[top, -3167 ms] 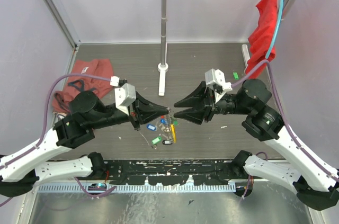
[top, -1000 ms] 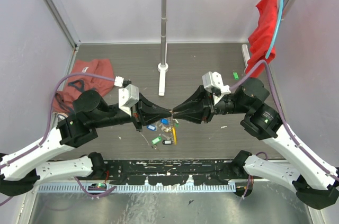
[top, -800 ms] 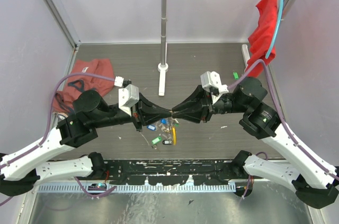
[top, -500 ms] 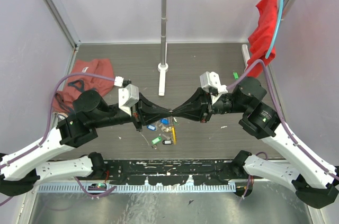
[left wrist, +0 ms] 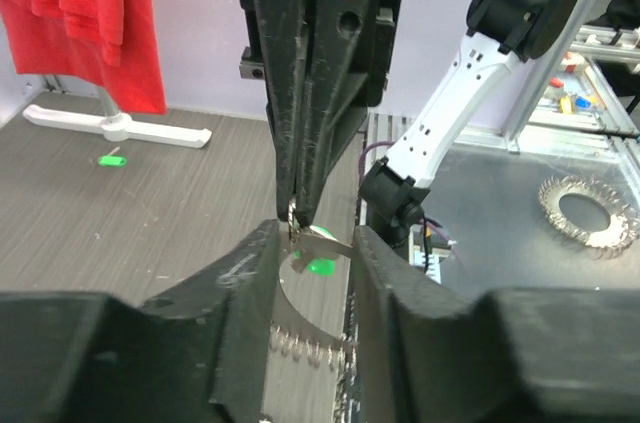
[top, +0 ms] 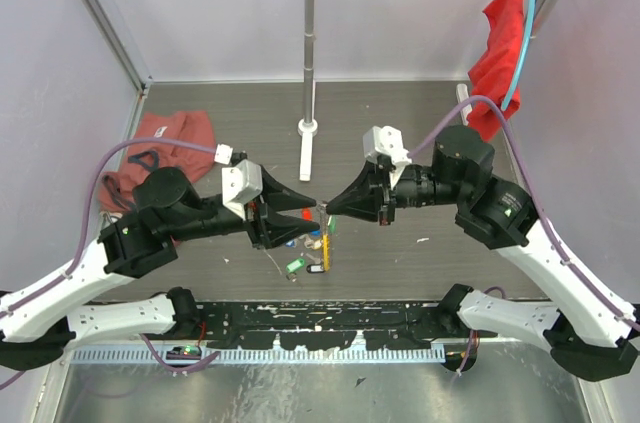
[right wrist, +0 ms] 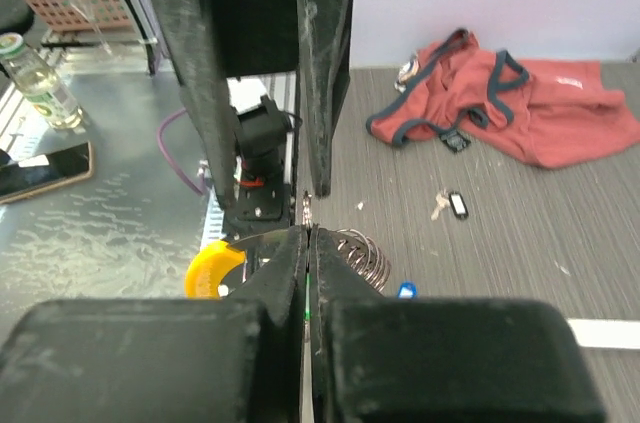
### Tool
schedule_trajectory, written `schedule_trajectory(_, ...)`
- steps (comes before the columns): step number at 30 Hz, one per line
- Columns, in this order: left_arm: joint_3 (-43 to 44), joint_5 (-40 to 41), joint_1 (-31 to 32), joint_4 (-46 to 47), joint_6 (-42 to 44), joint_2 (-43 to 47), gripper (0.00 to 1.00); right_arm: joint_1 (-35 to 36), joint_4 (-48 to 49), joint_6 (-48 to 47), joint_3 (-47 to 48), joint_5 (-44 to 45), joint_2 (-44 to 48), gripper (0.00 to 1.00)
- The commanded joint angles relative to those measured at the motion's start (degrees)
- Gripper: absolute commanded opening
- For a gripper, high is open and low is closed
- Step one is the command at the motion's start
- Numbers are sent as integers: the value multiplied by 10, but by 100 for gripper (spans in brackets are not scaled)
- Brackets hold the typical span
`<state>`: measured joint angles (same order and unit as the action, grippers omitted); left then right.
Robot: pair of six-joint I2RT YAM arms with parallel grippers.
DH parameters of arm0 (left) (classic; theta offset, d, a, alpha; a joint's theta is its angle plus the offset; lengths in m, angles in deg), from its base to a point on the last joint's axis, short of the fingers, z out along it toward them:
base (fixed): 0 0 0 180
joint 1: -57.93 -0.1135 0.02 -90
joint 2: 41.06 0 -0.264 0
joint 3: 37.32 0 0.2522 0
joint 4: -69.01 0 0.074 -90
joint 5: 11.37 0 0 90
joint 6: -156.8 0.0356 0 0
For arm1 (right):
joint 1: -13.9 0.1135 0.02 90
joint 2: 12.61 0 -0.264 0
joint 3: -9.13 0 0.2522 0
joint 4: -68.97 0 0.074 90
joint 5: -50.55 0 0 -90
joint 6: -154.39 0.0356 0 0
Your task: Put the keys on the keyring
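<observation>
aloft, right hand (top: 330, 209) pinched shut on keyring (left wrist: 322, 244), left hand (top: 309, 215) half parted

Both arms are the same build.

- **Links:** the left arm (top: 70, 278) and right arm (top: 560, 268) have rounded white shells on the lower links, dotted with small dark screw recesses. The upper links and joint housings are matte black and drum-shaped.
- **Bases:** the left base (top: 182, 308) and right base (top: 465, 303) are black.
- **Wrists:** each carries a white boxy unit, the left wrist housing (top: 240, 186) and the right wrist housing (top: 385, 145).
- **Cables:** the left cable (top: 160, 142) and right cable (top: 432, 133) are purple-grey, one looping from each housing.
- **Grippers:** the left gripper (top: 305, 215) and right gripper (top: 331, 208) are black wedges tapering to thin tips.
- **Fingers** (left wrist: 345, 63)**:** close up they are scuffed matte plastic with one round hole.
</observation>
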<state>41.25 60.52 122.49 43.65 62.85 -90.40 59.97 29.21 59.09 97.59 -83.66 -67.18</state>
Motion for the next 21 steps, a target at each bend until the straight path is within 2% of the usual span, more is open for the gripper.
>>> schedule_trajectory(1,49,16,1,-76,33,4,51,8,-131,-49,71,54,-16,1)
schedule_trajectory(6,58,36,1,-101,46,5,57,65,-250,-64,144,155,-52,1)
schedule_trajectory(13,55,15,1,-103,46,-18,58,231,-341,-45,234,346,-125,1)
schedule_trajectory(21,52,-9,2,-106,48,-15,61,249,-363,-46,268,401,-136,1)
